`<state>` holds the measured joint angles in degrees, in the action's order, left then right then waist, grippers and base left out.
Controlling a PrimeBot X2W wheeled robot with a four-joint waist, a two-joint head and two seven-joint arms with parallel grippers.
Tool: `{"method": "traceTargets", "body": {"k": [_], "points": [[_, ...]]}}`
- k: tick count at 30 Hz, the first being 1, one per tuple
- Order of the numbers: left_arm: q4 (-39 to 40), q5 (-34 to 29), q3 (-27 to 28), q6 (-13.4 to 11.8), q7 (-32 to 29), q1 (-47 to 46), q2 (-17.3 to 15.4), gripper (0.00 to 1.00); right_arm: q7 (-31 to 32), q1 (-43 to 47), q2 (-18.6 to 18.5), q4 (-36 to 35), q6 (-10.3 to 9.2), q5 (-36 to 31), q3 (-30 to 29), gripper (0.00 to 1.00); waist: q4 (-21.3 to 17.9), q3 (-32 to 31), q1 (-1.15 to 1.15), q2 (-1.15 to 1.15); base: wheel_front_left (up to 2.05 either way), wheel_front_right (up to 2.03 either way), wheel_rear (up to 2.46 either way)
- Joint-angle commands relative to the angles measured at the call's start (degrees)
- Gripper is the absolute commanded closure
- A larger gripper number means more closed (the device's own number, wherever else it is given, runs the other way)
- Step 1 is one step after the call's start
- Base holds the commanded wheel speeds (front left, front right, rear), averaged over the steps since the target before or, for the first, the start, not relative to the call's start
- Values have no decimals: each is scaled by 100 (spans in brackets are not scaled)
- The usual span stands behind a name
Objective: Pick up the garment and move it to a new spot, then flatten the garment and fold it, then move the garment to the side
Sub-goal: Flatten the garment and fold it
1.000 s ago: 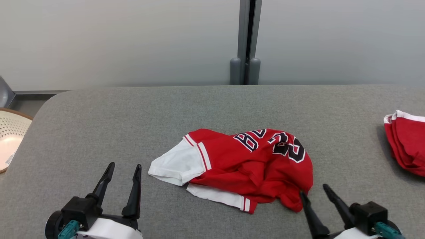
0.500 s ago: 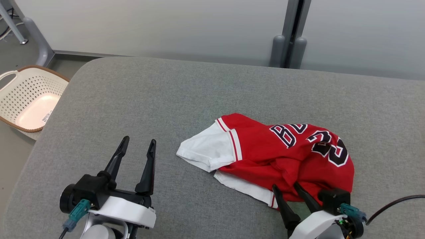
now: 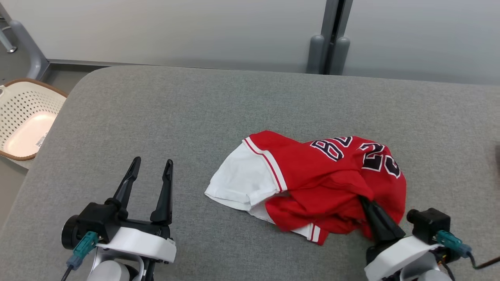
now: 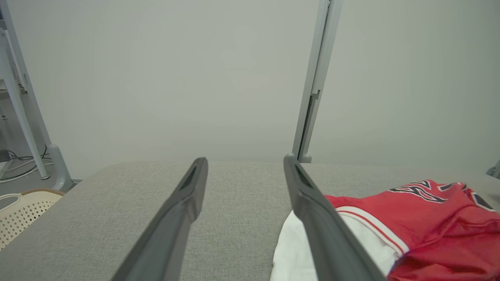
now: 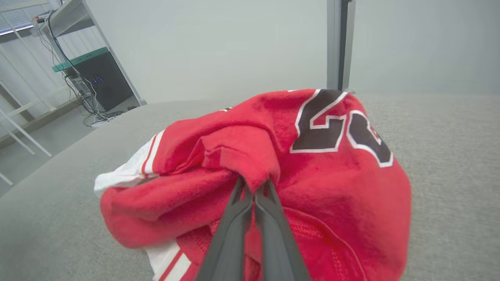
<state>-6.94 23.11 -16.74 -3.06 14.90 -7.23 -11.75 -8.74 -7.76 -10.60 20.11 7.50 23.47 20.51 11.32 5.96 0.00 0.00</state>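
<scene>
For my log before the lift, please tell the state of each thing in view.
Garment: crumpled, on the table.
Right gripper: shut on the garment.
Left gripper: open, holding nothing.
Basket: upright, beside the table.

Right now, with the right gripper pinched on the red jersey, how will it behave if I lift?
Likely floppy: the jersey lies in soft crumpled folds, so it should sag and hang from the right gripper, shut on one bunched fold. Its white part may drag across the grey table unless raised clear.
</scene>
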Motion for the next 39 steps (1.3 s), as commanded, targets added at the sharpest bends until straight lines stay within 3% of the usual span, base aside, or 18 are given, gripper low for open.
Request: {"method": "traceTargets", "body": {"k": [1,8,13,14,15,16,21,27,39], "points": [[-10,-48,38,31,29,-29,-1,0,88,105,-96,-198,-1,-77,-120,100,-65,4,0,0,0,0,0],[-18,-123,134,61,32,-34,48,0,604,387,-400,-1163,-2,-383,-903,100,-230,42,0,0,0,0,0],[-35,-160,192,117,34,-96,94,0,833,366,-445,-1280,-2,-497,-1386,100,-283,95,0,0,0,0,0],[-46,-181,201,138,34,-107,107,0,864,336,-415,-1224,-1,-478,-1434,64,-289,109,0,0,0,0,0],[-57,-194,215,152,34,-118,115,0,865,295,-383,-1162,-1,-454,-1450,11,-296,121,0,0,0,0,0],[-67,-201,223,161,33,-132,128,0,877,274,-372,-1074,-1,-458,-1461,0,-301,132,0,0,0,0,0],[-141,-271,258,217,34,-155,201,0,673,249,-250,-670,-2,-404,-1478,0,-324,155,0,0,0,0,0],[-161,-325,360,242,34,-31,238,0,310,374,-199,-737,-1,-490,-1576,0,-399,93,0,0,0,0,0],[-184,-445,515,271,34,456,244,0,299,890,-131,-1872,-1,-1143,-1571,0,-665,-381,0,0,0,0,0]]}}
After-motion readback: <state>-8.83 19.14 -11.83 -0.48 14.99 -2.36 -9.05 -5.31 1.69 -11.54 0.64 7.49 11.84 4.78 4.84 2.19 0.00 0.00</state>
